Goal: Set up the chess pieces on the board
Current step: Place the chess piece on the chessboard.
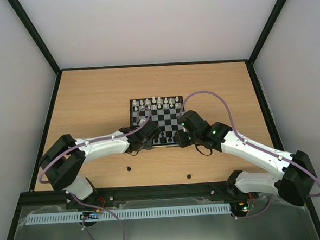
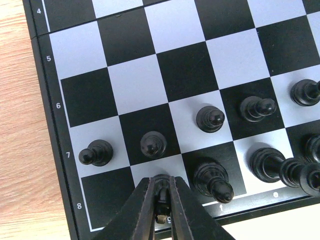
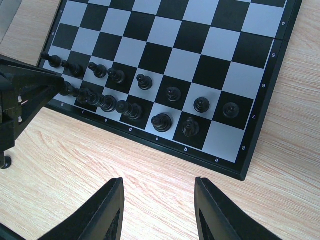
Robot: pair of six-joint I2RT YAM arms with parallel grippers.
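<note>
Pinching a black piece (image 2: 160,180) in the left claw (image 2: 161,199), fingers (image 2: 145,212) pressed almost fully together around it, on a pale square of the board (image 1: 161,121) in the row nearest the arms, next to the printed letter g. Standing just beside that grip in the left wrist view, a taller black piece (image 2: 212,179) on the neighbouring dark square marked f. Lined up one row further in, eight black pawns (image 3: 144,81), one to a square, all upright, spanning the board from side to side. Crowded along the nearest row, as seen from the right wrist, a run of larger black men (image 3: 161,122), from the left claw's tip to the square marked b. Holding nothing in the right claw (image 3: 157,182), fingers spread well apart, hovering over the wooden table (image 3: 165,165) just off the board's near edge. Ranged along the two far rows in the overhead view, white pieces (image 1: 156,103), too small to tell apart. Lying on the table between board and arm bases, one stray dark piece (image 1: 129,168) toward the left arm (image 1: 99,147) and another stray (image 1: 189,176) toward the right arm (image 1: 254,149), both well apart from the board. Reaching in from either side, both arms bent toward the board's near edge, claws close together there, purple cables (image 1: 207,95) looping above.
</note>
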